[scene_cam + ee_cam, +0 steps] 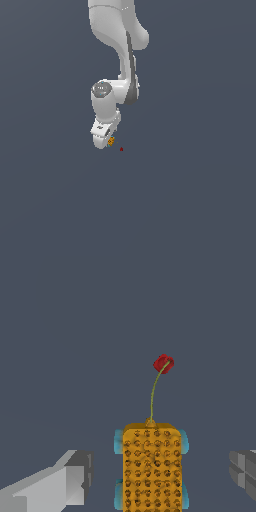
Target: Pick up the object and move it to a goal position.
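The object (152,468) is an orange-yellow speckled box with teal edges. In the wrist view it sits between my two fingers, with a visible gap on each side. My gripper (161,476) is open around it; one finger (70,481) is nearer to it than the other (244,471). In the exterior view the object (111,141) shows as a tiny orange speck at the tip of the white gripper (106,144). The end of the object's thin stem, a dark red dot (121,149), lies just to the exterior view's right of it. In the wrist view the red dot (163,363) lies beyond the object, and a thin yellowish line joins them.
The white arm (120,65) comes down from the top of the exterior view. All around is a plain dark grey-blue surface with nothing else on it.
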Robot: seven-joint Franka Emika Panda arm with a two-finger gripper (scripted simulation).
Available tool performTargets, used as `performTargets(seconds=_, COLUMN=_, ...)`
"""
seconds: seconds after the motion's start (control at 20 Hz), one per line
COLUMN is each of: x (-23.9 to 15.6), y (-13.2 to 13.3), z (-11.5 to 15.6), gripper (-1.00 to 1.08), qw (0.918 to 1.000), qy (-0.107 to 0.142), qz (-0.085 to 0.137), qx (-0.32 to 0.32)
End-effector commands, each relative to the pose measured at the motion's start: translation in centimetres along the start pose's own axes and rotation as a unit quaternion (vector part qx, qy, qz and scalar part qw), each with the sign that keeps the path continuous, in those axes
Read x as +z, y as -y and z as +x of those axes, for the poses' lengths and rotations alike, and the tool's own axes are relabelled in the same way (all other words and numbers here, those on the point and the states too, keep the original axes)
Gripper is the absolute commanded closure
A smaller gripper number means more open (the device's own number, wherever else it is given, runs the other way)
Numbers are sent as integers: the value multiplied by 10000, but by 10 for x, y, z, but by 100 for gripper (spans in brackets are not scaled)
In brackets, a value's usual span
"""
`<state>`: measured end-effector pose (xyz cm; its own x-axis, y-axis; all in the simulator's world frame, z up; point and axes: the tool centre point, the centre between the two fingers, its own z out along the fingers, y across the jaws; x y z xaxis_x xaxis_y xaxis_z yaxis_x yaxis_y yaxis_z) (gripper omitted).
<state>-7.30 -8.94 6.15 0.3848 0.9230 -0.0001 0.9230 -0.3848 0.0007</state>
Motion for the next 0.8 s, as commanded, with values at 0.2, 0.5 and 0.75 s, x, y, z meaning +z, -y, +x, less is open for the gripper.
performTargets(seconds=0.2, x=25, y=1, z=0, gripper=-92, qw=10000, qy=0, qz=4, qx=-13)
performTargets(seconds=0.5, x=44, y=1, z=0, gripper=-92, qw=10000, qy=0, qz=4, qx=-21)
performTargets(seconds=0.75, x=46, y=1, z=0, gripper=108, qw=10000, qy=0, qz=4, qx=-21)
